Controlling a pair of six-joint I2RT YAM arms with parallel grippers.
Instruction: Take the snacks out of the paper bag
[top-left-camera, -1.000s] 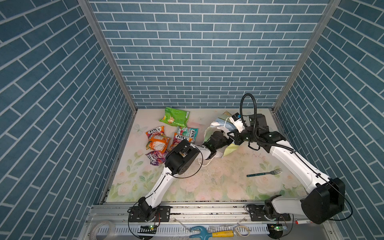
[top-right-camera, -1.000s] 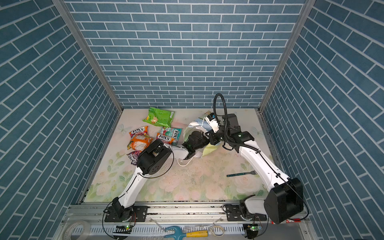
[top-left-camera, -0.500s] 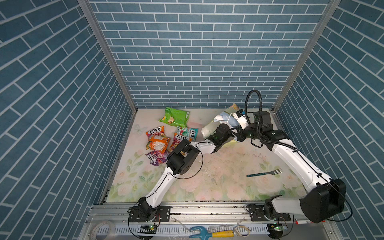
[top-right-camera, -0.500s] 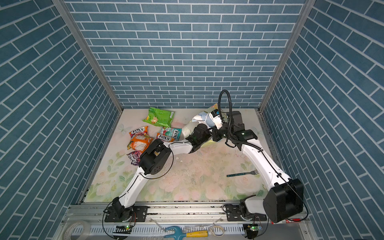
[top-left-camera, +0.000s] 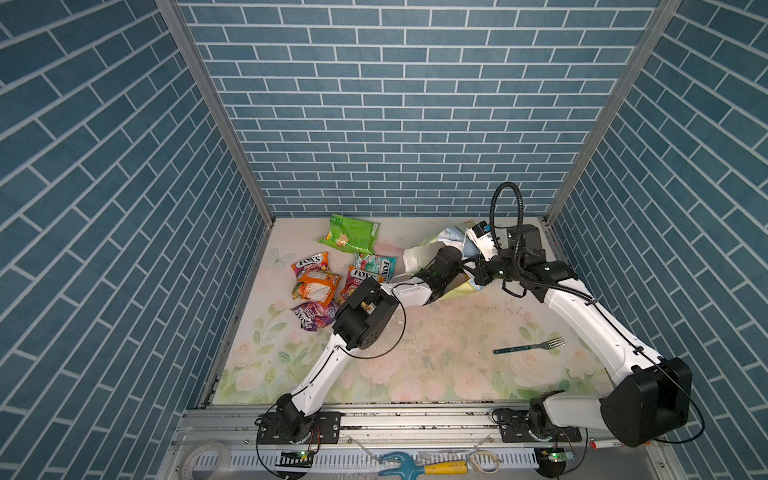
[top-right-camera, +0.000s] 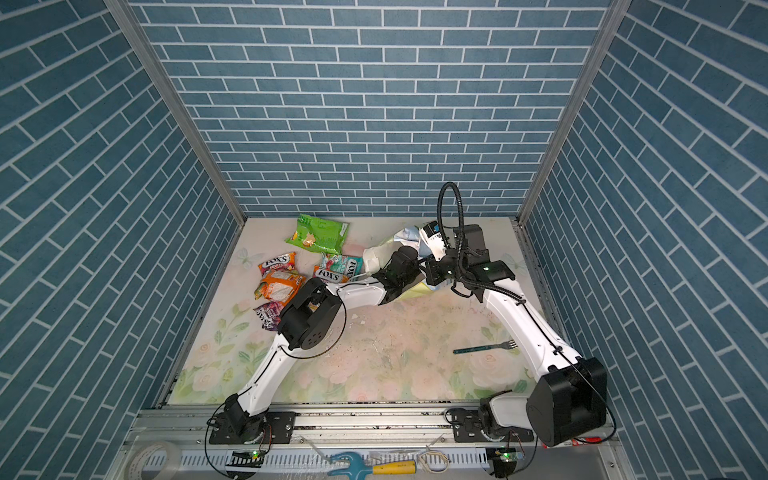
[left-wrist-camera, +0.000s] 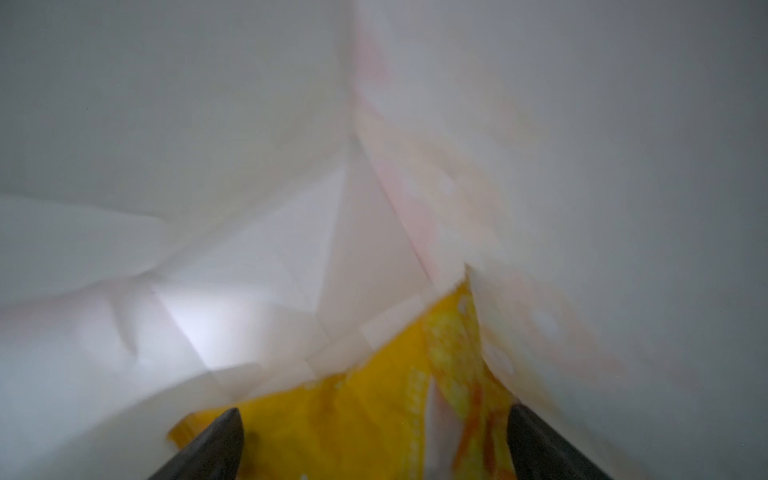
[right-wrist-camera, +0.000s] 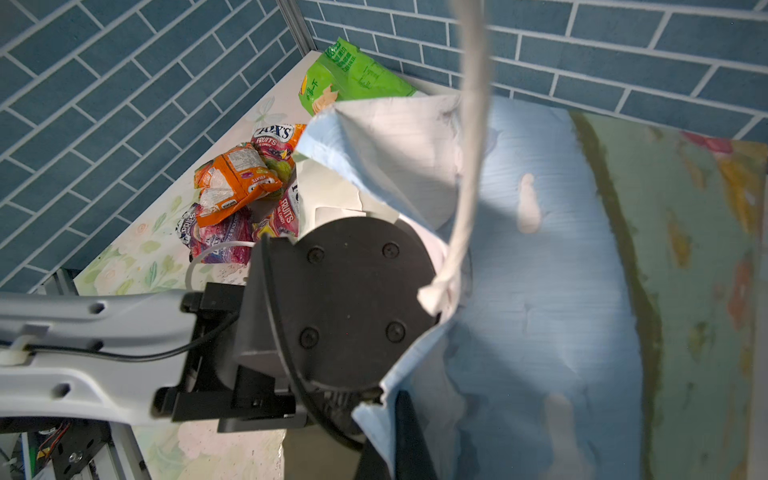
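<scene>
Paper bag (right-wrist-camera: 540, 291) was matt paper, creased and crumpled, plain white inside; its cord handle (right-wrist-camera: 471, 166) looked soft and woven. Snacks (top-left-camera: 316, 289) were crinkly plastic film, glossy, catching light. Worktop (top-left-camera: 436, 353) showed a smooth matt floral print, speckled with grit. Fork (top-left-camera: 528, 347) tines looked metallic. Right arm shell (top-left-camera: 582, 316): smooth white plastic. Corner post (top-left-camera: 223, 120): bare brushed metal.

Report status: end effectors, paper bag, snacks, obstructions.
Left end effector open inside paper bag, yellow packet at its fingertips, not gripped. Right end effector shut on bag rim. Six packets out. Only bag folds crowd in.
</scene>
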